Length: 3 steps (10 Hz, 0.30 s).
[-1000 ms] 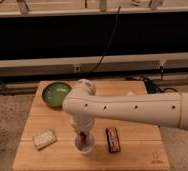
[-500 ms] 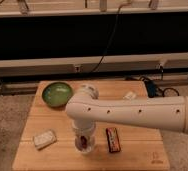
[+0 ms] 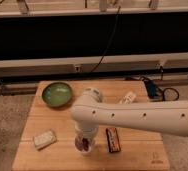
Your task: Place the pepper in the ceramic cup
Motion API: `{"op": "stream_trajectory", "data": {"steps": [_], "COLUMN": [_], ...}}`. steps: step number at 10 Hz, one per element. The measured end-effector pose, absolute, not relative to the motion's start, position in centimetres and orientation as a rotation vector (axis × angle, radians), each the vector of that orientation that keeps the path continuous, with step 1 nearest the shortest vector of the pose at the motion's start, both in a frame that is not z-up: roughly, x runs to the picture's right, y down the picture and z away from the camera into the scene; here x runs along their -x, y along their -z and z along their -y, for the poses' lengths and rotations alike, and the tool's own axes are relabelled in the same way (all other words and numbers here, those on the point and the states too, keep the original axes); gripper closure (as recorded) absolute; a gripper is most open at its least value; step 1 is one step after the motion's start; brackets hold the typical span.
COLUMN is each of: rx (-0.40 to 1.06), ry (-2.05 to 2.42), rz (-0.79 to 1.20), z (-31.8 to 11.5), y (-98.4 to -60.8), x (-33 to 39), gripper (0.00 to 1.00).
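Observation:
The ceramic cup [image 3: 83, 148] is small and pale and stands on the wooden table near its front edge. My gripper [image 3: 85, 140] hangs straight down from the big white arm [image 3: 137, 116] and reaches to the cup's mouth, hiding most of the cup. A dark red bit, the pepper [image 3: 86, 145], shows inside the cup's rim. I cannot tell whether the pepper is still held.
A wide green bowl [image 3: 57, 93] sits at the back left of the wooden table [image 3: 37, 155]. A pale packet [image 3: 44, 139] lies front left. A flat dark bar with red markings [image 3: 112, 138] lies just right of the cup. A small white item [image 3: 128, 97] is at the back right.
The gripper is at the cup with the dark red pepper inside the rim; I cannot tell whether it has let go. The other objects have not moved.

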<state>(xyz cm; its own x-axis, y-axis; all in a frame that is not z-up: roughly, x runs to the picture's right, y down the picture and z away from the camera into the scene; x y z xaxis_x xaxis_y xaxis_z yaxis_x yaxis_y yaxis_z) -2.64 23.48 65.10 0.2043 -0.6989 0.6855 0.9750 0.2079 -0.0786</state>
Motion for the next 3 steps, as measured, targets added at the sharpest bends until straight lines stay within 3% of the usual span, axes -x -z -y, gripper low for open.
{"op": "stream_trajectory", "data": {"steps": [3], "rx": [0.582], "ry": [1.275], "rz": [0.575], "z": [-23.35], "y": [-65.18], "x": [3.24], "gripper": [0.2]}}
